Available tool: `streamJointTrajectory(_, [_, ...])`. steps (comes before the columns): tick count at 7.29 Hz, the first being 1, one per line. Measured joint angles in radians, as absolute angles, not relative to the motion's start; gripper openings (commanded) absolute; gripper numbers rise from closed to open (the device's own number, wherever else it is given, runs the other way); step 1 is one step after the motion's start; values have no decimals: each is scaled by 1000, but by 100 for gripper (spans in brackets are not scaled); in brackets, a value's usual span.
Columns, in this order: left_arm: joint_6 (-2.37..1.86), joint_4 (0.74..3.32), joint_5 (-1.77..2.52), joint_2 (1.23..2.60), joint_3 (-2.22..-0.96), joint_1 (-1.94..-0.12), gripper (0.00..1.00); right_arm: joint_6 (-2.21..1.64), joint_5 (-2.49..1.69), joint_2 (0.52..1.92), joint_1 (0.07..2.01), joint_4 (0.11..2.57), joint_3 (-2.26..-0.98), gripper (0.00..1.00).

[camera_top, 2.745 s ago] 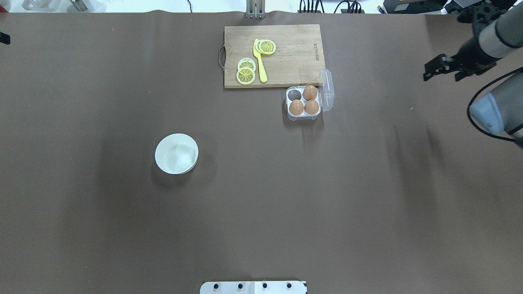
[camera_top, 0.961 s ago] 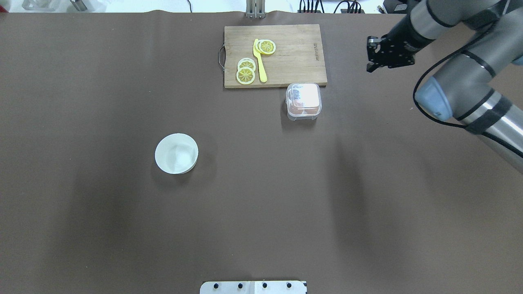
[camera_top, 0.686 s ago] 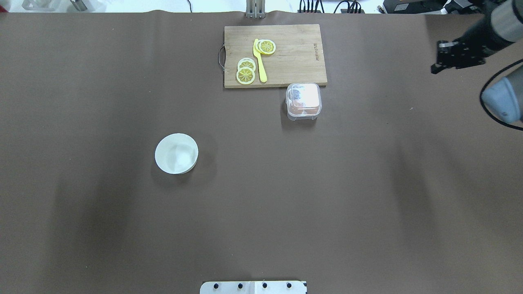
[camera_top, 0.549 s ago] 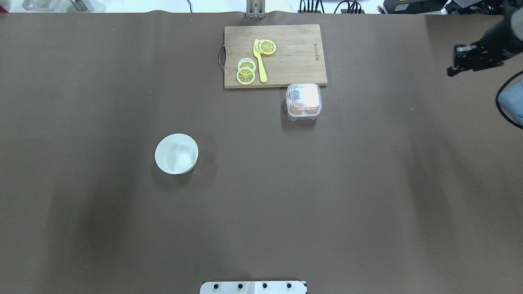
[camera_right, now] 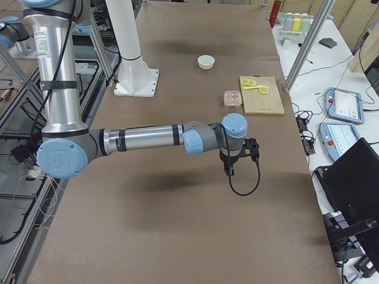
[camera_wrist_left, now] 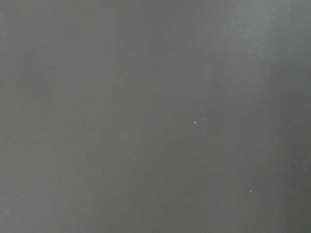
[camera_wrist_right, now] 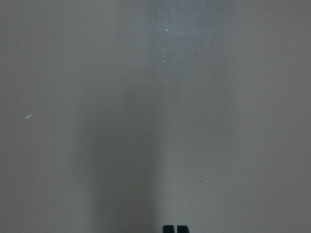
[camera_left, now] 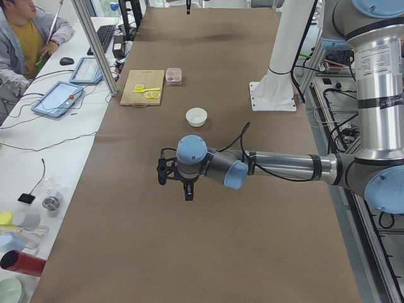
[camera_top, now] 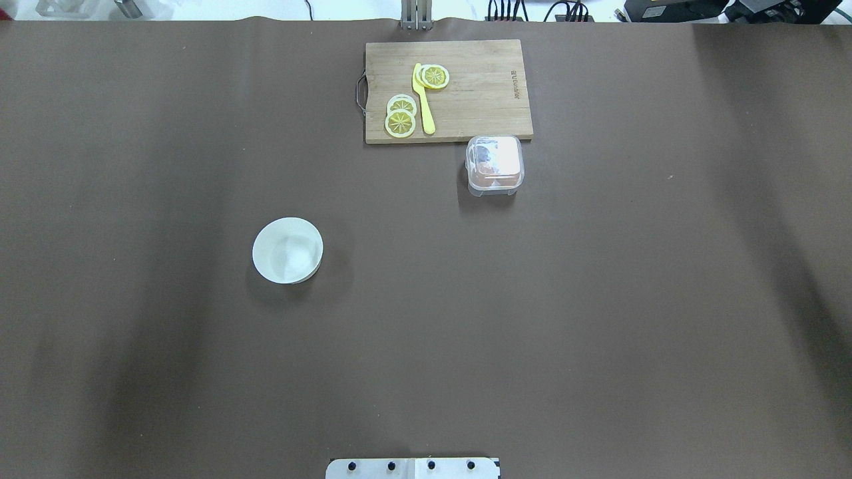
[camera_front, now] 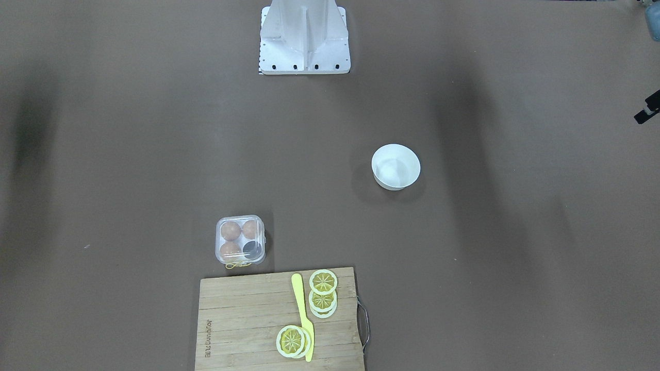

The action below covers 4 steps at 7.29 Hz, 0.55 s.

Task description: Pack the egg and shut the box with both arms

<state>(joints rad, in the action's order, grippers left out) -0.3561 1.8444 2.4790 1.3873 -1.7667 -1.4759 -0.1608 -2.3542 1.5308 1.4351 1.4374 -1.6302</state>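
Box point(camera_top: 494, 166): small square clear-plastic case, upper centre of the overhead view, just beside the lower right corner of the rectangular wooden cutting board point(camera_top: 479, 66); lid down, so the contents are shielded.
Eggs point(camera_front: 230, 230): three smooth light-brown ones seated in cups under the lid; fourth cup point(camera_front: 252, 249) dark and unfilled; no loose egg visible.
Clasp point(camera_front: 238, 265): yellow, on the board side; cannot tell whether it is latched.
Right gripper point(camera_right: 228, 169): over the brown table point(camera_top: 599, 299), well apart from the box; black fingertips point(camera_wrist_right: 168, 229) together, holding nothing.
Left gripper point(camera_left: 187, 188): also over the table, far from the box; cannot tell whether its fingers are apart or together.
Bowl point(camera_top: 287, 250): round, white, left of centre, well apart from the box.
Judgement: arms stand clear because packing looks complete.
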Motion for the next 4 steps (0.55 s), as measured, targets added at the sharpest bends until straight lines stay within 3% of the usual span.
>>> streamJointTrajectory(4, [-181,1759,2382,1398,-1748,-1561,98,-49,-2325,1592,1474,1441,-1625,100])
